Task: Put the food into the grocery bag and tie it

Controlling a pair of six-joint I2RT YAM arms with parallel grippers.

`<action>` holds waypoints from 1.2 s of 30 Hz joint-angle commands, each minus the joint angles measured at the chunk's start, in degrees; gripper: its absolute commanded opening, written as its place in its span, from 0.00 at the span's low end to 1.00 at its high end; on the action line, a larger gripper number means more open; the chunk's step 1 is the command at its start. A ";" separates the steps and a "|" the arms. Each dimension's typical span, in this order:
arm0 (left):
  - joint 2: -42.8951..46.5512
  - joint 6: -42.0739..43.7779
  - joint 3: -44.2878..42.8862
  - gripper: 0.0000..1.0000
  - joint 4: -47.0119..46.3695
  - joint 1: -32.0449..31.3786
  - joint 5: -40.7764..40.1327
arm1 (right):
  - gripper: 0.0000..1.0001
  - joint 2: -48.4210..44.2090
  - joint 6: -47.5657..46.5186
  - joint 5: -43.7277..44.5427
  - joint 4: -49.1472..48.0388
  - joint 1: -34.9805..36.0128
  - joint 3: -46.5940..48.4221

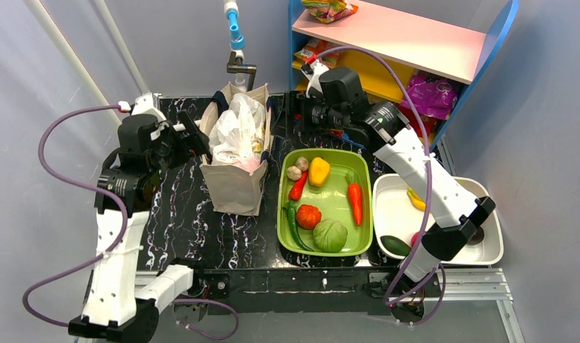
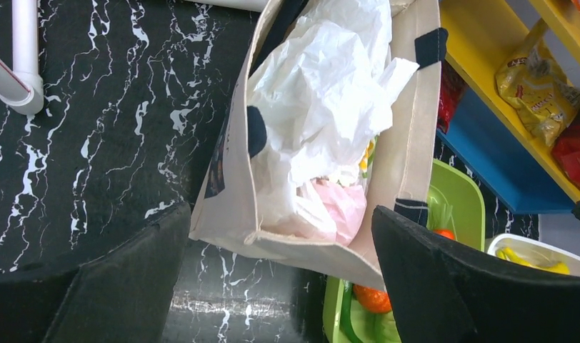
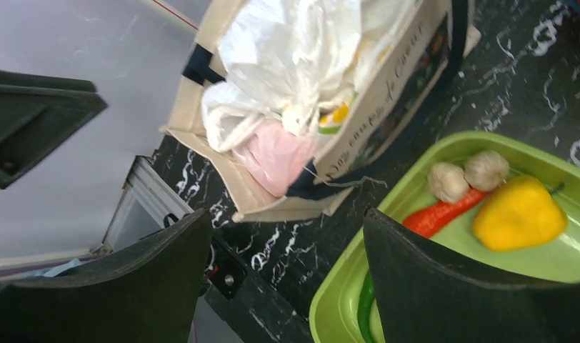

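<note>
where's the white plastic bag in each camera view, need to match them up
Top external: white plastic bag sits upper centre-left, stuffed into the beige tote.
Left wrist: white plastic bag is at upper centre, filling the tote's mouth.
Right wrist: white plastic bag is at top centre, inside the tote.
Shared landmark: the green tray beside the tote, seen at lower right in both wrist views.
</note>
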State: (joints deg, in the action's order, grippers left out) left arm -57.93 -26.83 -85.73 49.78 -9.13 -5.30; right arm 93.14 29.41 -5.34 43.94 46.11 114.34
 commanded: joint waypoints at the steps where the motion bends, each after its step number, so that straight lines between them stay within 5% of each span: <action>1: 4.96 0.26 2.91 0.98 2.32 -0.19 0.31 | 0.85 -5.62 0.18 3.25 1.64 -0.30 -6.05; 11: 13.33 -0.24 9.54 0.98 5.62 -0.19 0.83 | 0.93 -23.70 3.34 4.59 -9.61 -0.39 -31.14; 27: 26.12 3.92 21.43 0.98 14.19 -0.19 0.52 | 0.94 -33.55 9.90 7.98 -4.63 -0.58 -41.53; 36: 25.94 4.52 23.01 0.98 13.05 -0.15 2.88 | 0.97 -35.40 10.87 8.25 -4.91 -0.57 -43.13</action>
State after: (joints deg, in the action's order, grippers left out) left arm -31.03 -23.51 -63.72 62.96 -9.13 -3.95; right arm 58.65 39.24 1.78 40.49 45.76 71.64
